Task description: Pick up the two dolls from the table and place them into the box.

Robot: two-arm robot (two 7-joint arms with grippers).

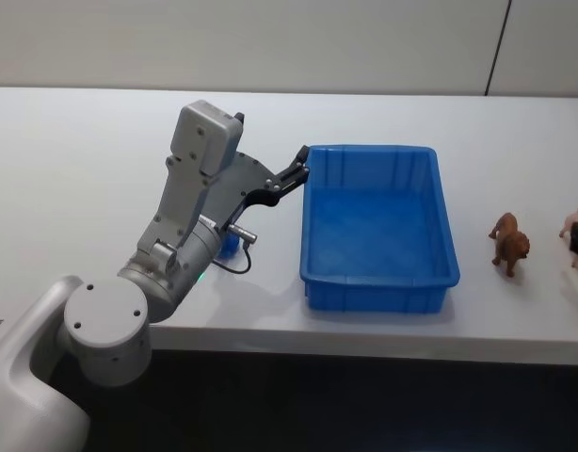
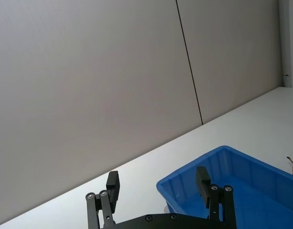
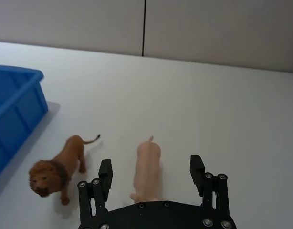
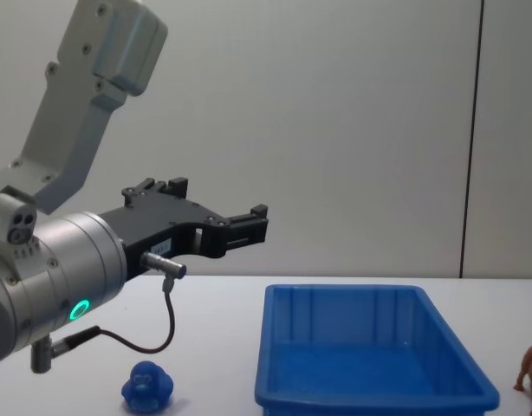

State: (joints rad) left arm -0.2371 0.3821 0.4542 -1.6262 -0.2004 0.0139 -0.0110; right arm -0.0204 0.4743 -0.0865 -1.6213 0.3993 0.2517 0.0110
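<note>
Left gripper (image 1: 298, 170) hangs over the upper-left corner of the blue box (image 1: 369, 149), fingers spread and empty. The blue creature (image 4: 147, 386) sits on the table (image 1: 82, 188) at the chest view's lower left, clear of the box. Right of the box, across bare table, stands the brown lion (image 1: 508, 242); beside it, the right gripper (image 3: 151, 168) has its fingers released, flanking the pink figure (image 3: 147, 162).

Your left gripper (image 1: 297, 175) hangs raised, reaching forward, fingers spread wide; your right gripper (image 3: 151, 169) tilts downward, fingers spread wide too.

Smooth glossy blue plastic box (image 1: 379, 280), matt white bench (image 1: 72, 169), matt black left claw (image 1: 299, 168), brown doll (image 1: 508, 242) in smooth moulded plastic
</note>
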